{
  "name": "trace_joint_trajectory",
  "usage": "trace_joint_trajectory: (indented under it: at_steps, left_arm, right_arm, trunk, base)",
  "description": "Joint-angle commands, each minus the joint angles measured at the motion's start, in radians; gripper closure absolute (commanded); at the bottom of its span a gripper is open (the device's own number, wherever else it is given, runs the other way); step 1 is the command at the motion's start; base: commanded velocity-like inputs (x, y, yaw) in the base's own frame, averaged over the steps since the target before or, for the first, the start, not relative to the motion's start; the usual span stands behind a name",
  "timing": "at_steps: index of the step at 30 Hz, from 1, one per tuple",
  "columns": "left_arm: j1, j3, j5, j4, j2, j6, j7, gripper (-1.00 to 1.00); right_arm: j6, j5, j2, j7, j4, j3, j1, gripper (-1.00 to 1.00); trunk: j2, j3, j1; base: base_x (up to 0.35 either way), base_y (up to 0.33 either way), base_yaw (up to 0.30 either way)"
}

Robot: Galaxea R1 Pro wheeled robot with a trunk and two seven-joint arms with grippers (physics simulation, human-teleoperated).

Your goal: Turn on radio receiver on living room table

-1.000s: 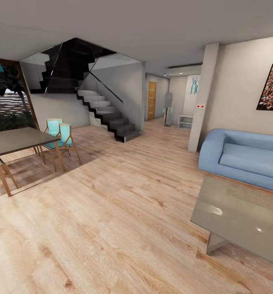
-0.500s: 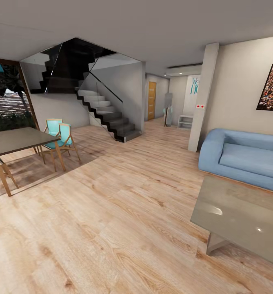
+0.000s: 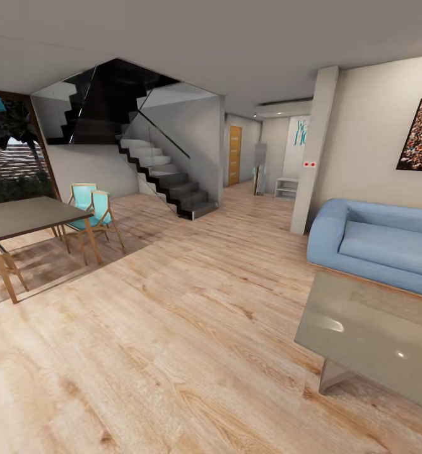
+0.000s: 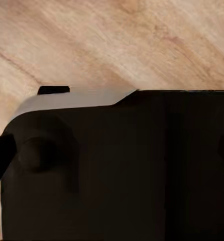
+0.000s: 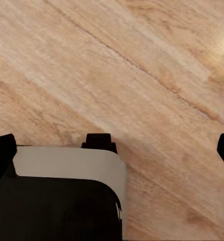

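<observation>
Low grey table (image 3: 368, 340) at right by blue sofa (image 3: 378, 243), wood floor (image 3: 173, 340) ahead, pincer states unreadable

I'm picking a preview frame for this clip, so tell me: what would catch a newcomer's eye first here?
Probably the light-blue sofa at the right, against the beige wall, with the glossy grey coffee table just in front of it. Next comes the dark staircase at the back left of the room, then the turquoise chairs beside the taller dark table on the left. Pale wood floor spreads between them all.
</observation>
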Motion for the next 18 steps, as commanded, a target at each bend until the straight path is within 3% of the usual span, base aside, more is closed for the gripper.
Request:
trace_joint_trajectory:
  at_steps: [1, 6, 9, 13, 18]
  left_arm:
    - [0.000, 0.000, -0.002, -0.031, 0.001, 0.000, 0.000, -1.00]
    - [-0.001, 0.000, -0.008, -0.184, 0.004, 0.001, 0.012, -1.00]
    - [-0.004, 0.000, -0.006, -0.278, 0.003, 0.002, 0.065, -1.00]
    - [-0.007, -0.001, 0.002, -0.317, -0.002, -0.007, 0.093, -1.00]
    - [-0.007, -0.001, 0.000, -0.321, -0.001, -0.012, 0.096, -1.00]
  right_arm:
    - [0.000, 0.000, -0.006, 0.000, -0.010, 0.000, 0.000, -1.00]
    - [0.000, 0.001, -0.023, 0.001, -0.034, 0.000, 0.000, -1.00]
    - [-0.001, 0.001, -0.034, 0.000, -0.041, 0.000, -0.001, -1.00]
    - [-0.003, 0.001, -0.038, 0.000, -0.044, 0.001, -0.001, -1.00]
    - [-0.003, 0.001, -0.039, 0.000, -0.050, 0.001, -0.001, -1.00]
  trunk:
    - [0.000, 0.000, 0.000]
    - [0.000, 0.000, 0.000]
    - [0.000, 0.000, 0.000]
    - [0.000, 0.000, 0.000]
    - [0.000, 0.000, 0.000]
  base:
    - [0.000, 0.000, 0.000]
    - [0.000, 0.000, 0.000]
    - [0.000, 0.000, 0.000]
    - [0.000, 0.000, -0.054]
    - [0.000, 0.000, -0.223]
